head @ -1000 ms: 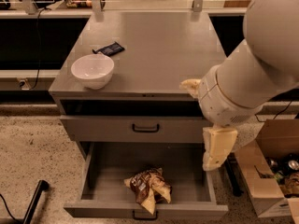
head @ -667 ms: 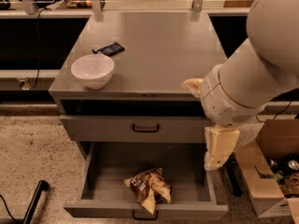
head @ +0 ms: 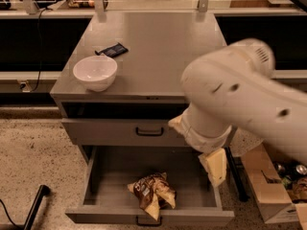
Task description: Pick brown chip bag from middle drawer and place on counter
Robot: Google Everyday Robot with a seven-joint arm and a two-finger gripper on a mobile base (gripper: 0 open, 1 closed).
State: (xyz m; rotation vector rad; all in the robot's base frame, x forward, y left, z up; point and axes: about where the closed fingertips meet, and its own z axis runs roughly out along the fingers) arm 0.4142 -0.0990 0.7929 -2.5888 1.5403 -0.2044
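A white bowl [head: 95, 72] sits near a dark packet [head: 112, 50]; a cardboard box [head: 266, 198] stands lower right.

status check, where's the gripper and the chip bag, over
Gripper at right side of open middle drawer, apart from brown chip bag. Bag lies at drawer front, not yet picked. White bowl on counter left front, nothing over the bag.

The brown chip bag [head: 152, 195] is glossy dark brown and tan with pale letters, inside the grey middle drawer [head: 108, 174] with its black handle [head: 148, 221]. The desk [head: 163, 51] is dull grey; on it the bowl [head: 95, 72] is white, the flat packet [head: 112, 50] dark blue. The hand [head: 214, 169], cream-yellow, hangs over the drawer's right side under the off-white arm [head: 240, 95]. The floor [head: 33, 152] is beige with dark speckles.
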